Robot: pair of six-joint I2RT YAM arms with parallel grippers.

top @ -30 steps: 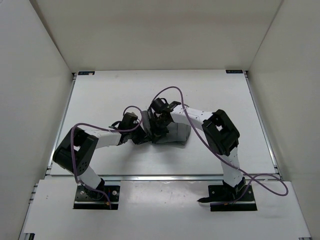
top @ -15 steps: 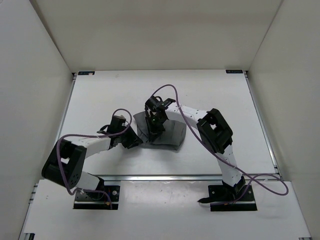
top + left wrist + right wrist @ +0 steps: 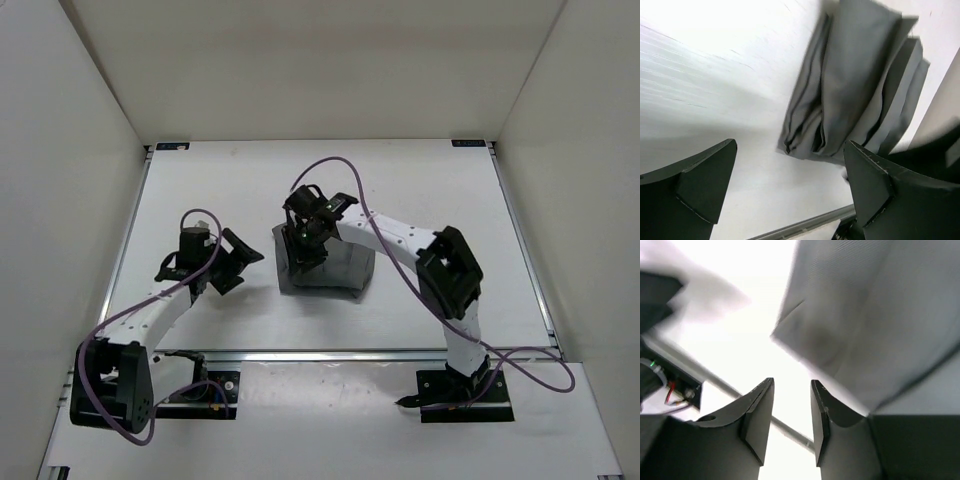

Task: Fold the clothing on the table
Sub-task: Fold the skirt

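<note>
Clothing [image 3: 340, 270] in grey bundle on table [image 3: 430, 190]

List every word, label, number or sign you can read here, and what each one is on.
No text can be read in any view.
On the small black corner brackets of the large white rectangular table: any marking is too small to read.
On the medium-grey pleated fabric clothing: no print or label shows.
</note>
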